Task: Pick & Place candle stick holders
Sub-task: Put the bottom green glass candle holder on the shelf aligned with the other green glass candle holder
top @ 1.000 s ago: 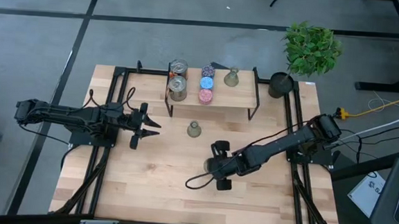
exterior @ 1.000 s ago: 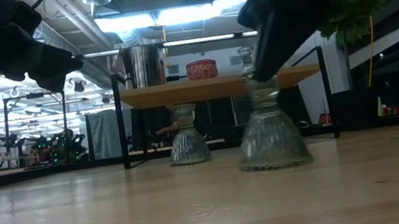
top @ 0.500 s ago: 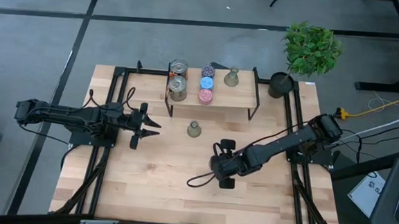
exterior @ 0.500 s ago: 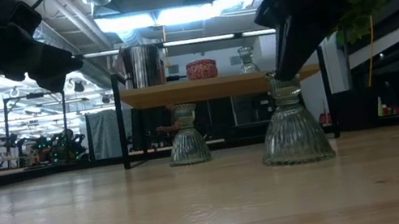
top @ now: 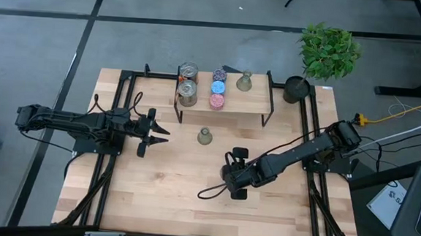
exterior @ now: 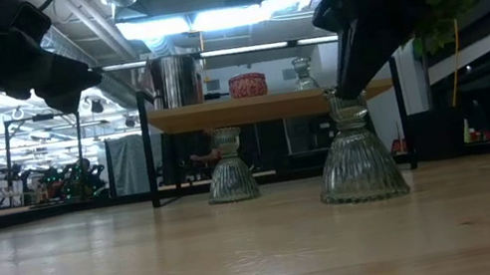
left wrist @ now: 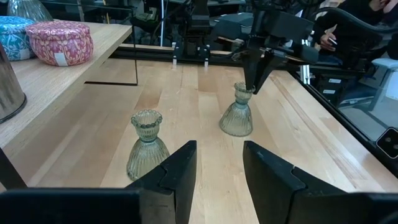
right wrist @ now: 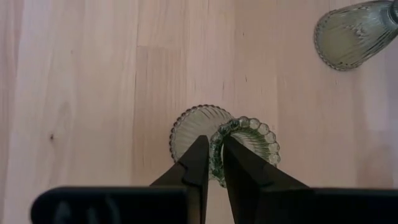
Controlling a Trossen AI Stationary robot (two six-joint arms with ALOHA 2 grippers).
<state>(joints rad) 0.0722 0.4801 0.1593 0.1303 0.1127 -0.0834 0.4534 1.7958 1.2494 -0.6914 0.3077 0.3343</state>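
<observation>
An olive-green glass vase-shaped holder (exterior: pixel 361 163) stands with its base on the table at centre right; my right gripper (right wrist: pixel 214 148) is shut on it from above and hides it in the high view (top: pixel 234 181). A second green holder (top: pixel 204 136) stands free on its base in front of the shelf (top: pixel 222 113). On the shelf stand two silvery cans (top: pixel 188 82), three round speckled-top holders (top: pixel 218 88) and a third green holder (top: pixel 244 81). My left gripper (top: pixel 162 135) is open and empty, left of the free holder. My right gripper pinches the wall of the holder's beaded top rim (right wrist: pixel 216 163) with one finger inside the cup and one outside. The fingers (exterior: pixel 353 78) come from above, pointing down. The holder stands about upright with its base (exterior: pixel 365 187) on the table.
A black pot with a green plant (top: pixel 297 87) stands at the table's far right corner. The shelf's black frame legs (top: pixel 269 99) stand on the table. A dark cable loop (top: pixel 207 192) lies near my right gripper. Bare wood lies toward the near edge.
My right gripper has gone a little toward the table's right edge with the green holder, which has stayed upright and low on the table.
</observation>
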